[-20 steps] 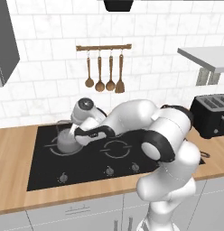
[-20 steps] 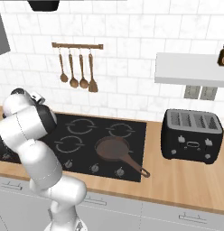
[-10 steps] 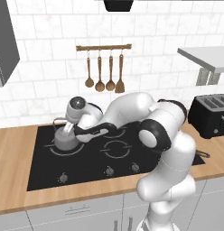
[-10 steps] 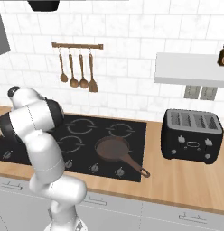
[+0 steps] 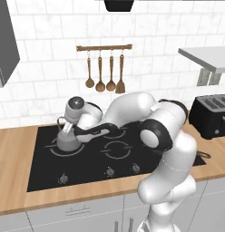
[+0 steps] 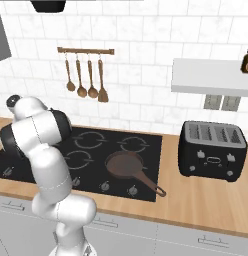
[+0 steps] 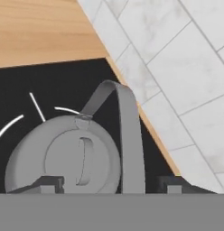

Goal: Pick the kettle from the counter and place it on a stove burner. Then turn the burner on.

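Kettle (image 5: 68, 140) sits on black cooktop (image 5: 41, 167).

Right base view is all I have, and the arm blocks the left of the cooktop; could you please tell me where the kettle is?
Observer: The kettle stands upright within the largest burner ring, at the cooktop's back left.
Operator: Thank you. Is the gripper closed on it?
Observer: No. In the hand view the gripper is open, its fingertips apart on either side of the wire handle, with gaps.
Operator: Is the kettle resting on the glass?
Observer: It looks set down in the left base view, though I cannot confirm contact.
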